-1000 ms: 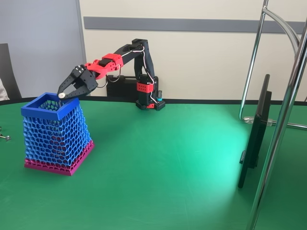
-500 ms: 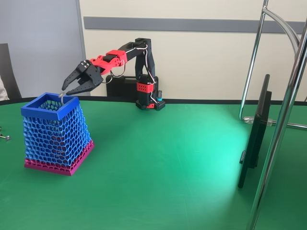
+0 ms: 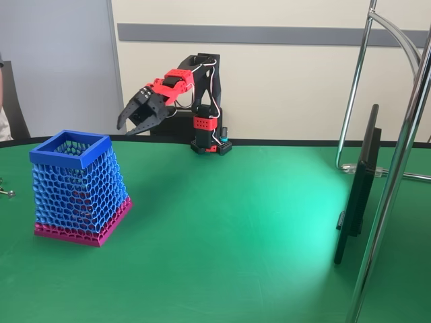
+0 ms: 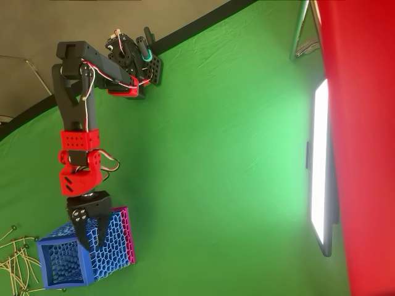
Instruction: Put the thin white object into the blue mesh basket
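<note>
The blue mesh basket (image 3: pixel 77 188) stands upright on the green table at the left, with a solid blue rim and a magenta base. My gripper (image 3: pixel 126 129) hangs open in the air, up and to the right of the basket's rim, with nothing between its fingers. In the overhead view the gripper (image 4: pixel 92 237) is clear of the basket (image 4: pixel 58 268). Several thin white objects (image 4: pixel 15 262) with bead ends lie loose on the table beside the basket. I cannot make out one inside the mesh.
A small metal piece (image 3: pixel 5 192) lies at the table's left edge. The arm's base (image 3: pixel 205 140) stands at the back. A dark flat screen (image 3: pixel 357 195) and chrome stand poles (image 3: pixel 397 168) occupy the right side. The table's middle is bare green cloth.
A second ago the gripper held a thin white strand over the basket's rim. It opened, the strand is gone from the fingers, and the arm drew back to the right.
</note>
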Tool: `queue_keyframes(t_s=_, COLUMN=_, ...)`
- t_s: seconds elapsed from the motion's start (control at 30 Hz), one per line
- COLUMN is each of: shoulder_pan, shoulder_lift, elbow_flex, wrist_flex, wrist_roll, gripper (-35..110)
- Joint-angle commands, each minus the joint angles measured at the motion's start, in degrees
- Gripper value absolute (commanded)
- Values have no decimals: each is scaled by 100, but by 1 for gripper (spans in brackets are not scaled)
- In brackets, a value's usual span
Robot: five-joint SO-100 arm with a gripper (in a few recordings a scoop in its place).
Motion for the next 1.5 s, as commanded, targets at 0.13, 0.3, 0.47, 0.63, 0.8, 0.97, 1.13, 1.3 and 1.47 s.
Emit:
queue_keyframes(t_s=0.13, shoulder_pan=-519, shoulder_lift=1169, elbow_flex=1046, wrist_flex=-123, wrist_roll=-668, gripper=12)
queue_keyframes(t_s=0.3, shoulder_pan=-993, shoulder_lift=2004, elbow_flex=1969, wrist_flex=-123, wrist_roll=-1239, gripper=12)
queue_keyframes(t_s=0.47, shoulder_pan=-1178, shoulder_lift=2689, elbow_flex=2646, wrist_flex=-123, wrist_roll=-1538, gripper=11)
queue_keyframes(t_s=0.63, shoulder_pan=-1380, shoulder_lift=3313, elbow_flex=3190, wrist_flex=-26, wrist_roll=-1846, gripper=12)
queue_keyframes(t_s=0.8, shoulder_pan=-1731, shoulder_lift=4008, elbow_flex=3700, wrist_flex=308, wrist_roll=-2215, gripper=11)
queue_keyframes(t_s=0.97, shoulder_pan=-2048, shoulder_lift=4869, elbow_flex=4465, wrist_flex=466, wrist_roll=-2689, gripper=11)
queue_keyframes(t_s=1.13, shoulder_pan=-2232, shoulder_lift=5880, elbow_flex=5353, wrist_flex=615, wrist_roll=-3208, gripper=12)
queue_keyframes(t_s=1.3, shoulder_pan=-2285, shoulder_lift=6750, elbow_flex=5924, wrist_flex=1063, wrist_roll=-3480, gripper=11)
queue_keyframes(t_s=1.47, shoulder_pan=-2294, shoulder_lift=7189, elbow_flex=6223, wrist_flex=1503, wrist_roll=-3656, gripper=9)
